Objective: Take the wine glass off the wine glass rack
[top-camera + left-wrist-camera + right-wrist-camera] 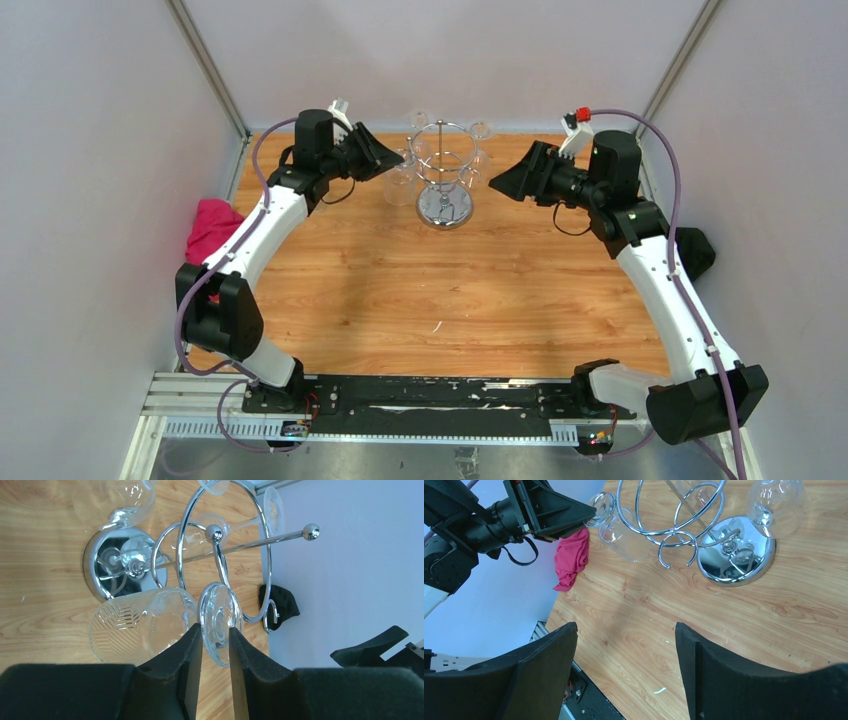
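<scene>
Working wood-grain table [400, 290] between pale walls [80, 150].
Pinching wine glass [150, 622] foot in left tool [215, 630] at wine glass rack [443, 175]; holding right tool [625, 630] wide, empty; noting pink cloth [210, 228] left.

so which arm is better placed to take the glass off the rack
Left. The left hand straddles the foot of the wine glass at the rack; the right hand is open, well clear of it.

The wine glass [400, 185] hangs leftmost on the wine glass rack [443, 175].
</scene>
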